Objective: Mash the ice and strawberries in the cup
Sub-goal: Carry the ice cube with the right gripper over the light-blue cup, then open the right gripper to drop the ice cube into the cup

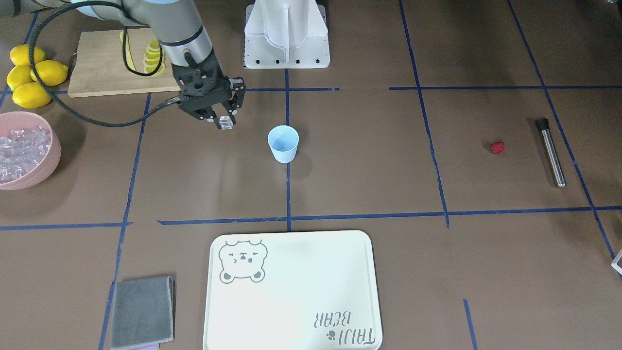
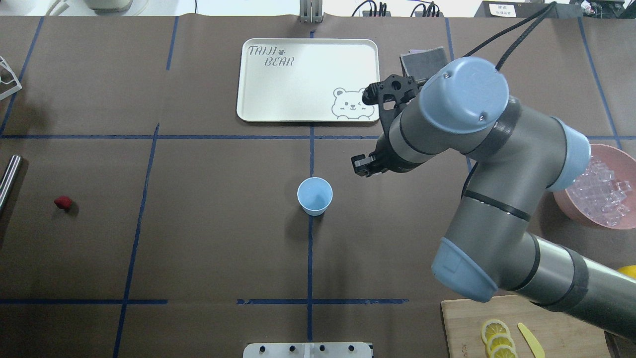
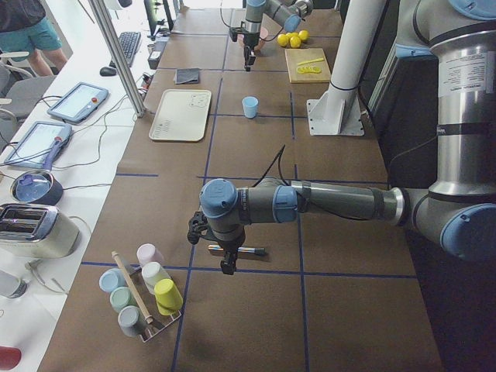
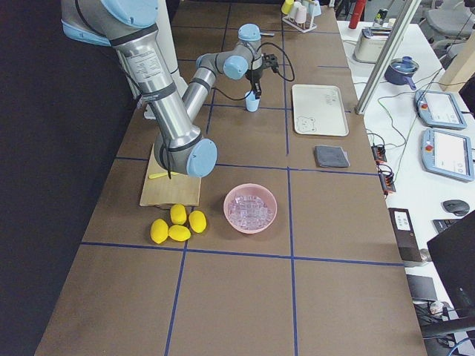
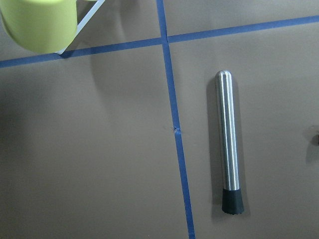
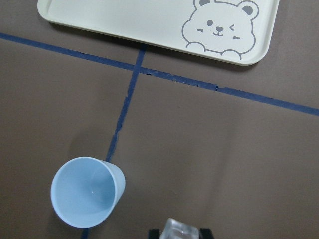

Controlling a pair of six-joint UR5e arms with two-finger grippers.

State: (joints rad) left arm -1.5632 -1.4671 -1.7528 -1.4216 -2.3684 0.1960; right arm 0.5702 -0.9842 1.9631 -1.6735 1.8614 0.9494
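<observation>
1. The right fingers (image 1: pixel 216 118) pinch one ice cube (image 1: pixel 226 122) above the table, just beside the light blue cup (image 1: pixel 283 143) and not yet over its rim.
2. The cup looks empty. The strawberry (image 1: pixel 497 147) lies well apart from it, near the steel muddler (image 1: pixel 550 152).
3. The step in hand is loading ice. The next move, I judge, calls for centring over the cup's mouth, then releasing.
4. The left fingers (image 3: pixel 226 267) hang over the muddler; I cannot tell whether they are spread or closed.

At six o'clock, the right wrist view's edge cuts off our ice cube (image 6: pixel 180 230). We cannot tell whether the left gripper (image 3: pixel 227 267) has its jaws parted.
</observation>
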